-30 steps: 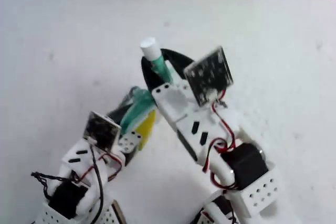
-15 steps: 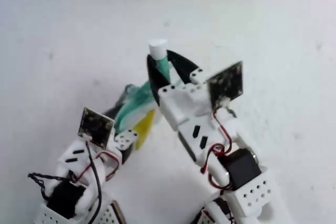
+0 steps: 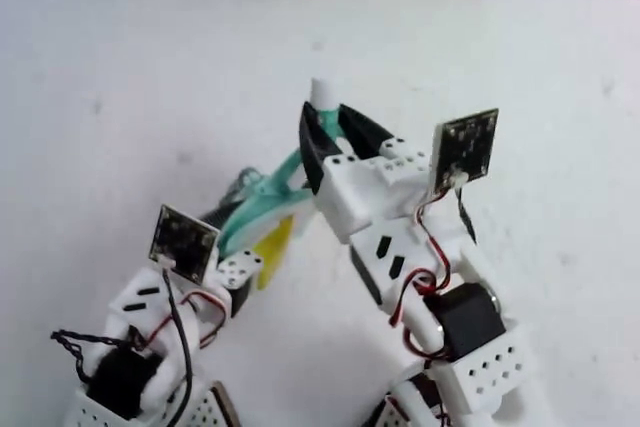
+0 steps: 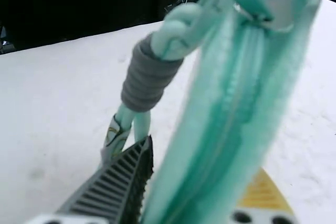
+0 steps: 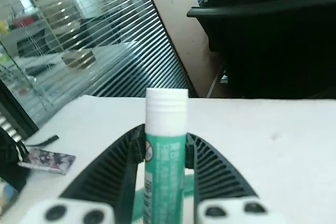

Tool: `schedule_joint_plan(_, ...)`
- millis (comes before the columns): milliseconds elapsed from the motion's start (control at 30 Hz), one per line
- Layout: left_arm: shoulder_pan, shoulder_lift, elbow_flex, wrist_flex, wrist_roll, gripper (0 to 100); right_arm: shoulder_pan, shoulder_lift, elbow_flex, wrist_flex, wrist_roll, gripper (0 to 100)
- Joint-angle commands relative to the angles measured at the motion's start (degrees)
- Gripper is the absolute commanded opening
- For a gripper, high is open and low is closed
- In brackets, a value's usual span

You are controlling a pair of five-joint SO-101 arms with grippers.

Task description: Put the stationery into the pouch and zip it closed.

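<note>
A teal zip pouch (image 3: 262, 203) hangs from my left gripper (image 3: 256, 243), which is shut on its lower edge. In the left wrist view the pouch (image 4: 231, 108) stands upright between a black finger (image 4: 123, 182) and a yellow one (image 4: 260, 192), its zipper running up the middle. A pale teal cord loop with a grey band hangs beside the pouch. My right gripper (image 3: 325, 119) is shut on a green glue stick with a white cap (image 3: 320, 97), held upright just right of the pouch's top. The stick (image 5: 165, 145) sits between both black fingers.
The white table (image 3: 120, 97) stretches open to the left, the back and the right. Both arms crowd the near middle. A chair and window blinds stand beyond the table's far edge (image 5: 262, 51).
My right gripper has swung to the right and turned, carrying the glue stick. The pouch's top has been drawn up and to the right. The left arm has barely moved.
</note>
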Motion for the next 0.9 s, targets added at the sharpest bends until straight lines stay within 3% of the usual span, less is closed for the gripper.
schedule_joint_plan(0, -1.3, -0.4, -2.5, -0.2, 0.8, 21, 0.0, -0.7, 3.2, 1.8, 2.4, 1.6)
schedule_joint_plan(233, -1.3, -0.4, -2.5, -0.2, 0.8, 21, -1.2, -13.9, 6.0, 5.2, 3.2, 1.5)
schedule_joint_plan(433, -1.3, -0.4, -2.5, -0.2, 0.8, 21, -7.0, -22.3, 8.6, 8.9, 10.3, 1.5)
schedule_joint_plan(567, -0.8, -0.4, -2.5, -0.3, 0.4, 19, -7.2, -22.3, 12.2, 2.2, 10.6, 1.5)
schedule_joint_plan(733, 0.1, -0.4, -2.5, -4.0, -5.1, 3, -6.9, -16.8, 10.4, -12.6, 10.3, 1.5)
schedule_joint_plan(867, 2.2, -0.4, -2.5, -4.7, -6.2, 3, -7.4, -4.5, 5.8, -15.4, 7.9, 1.5)
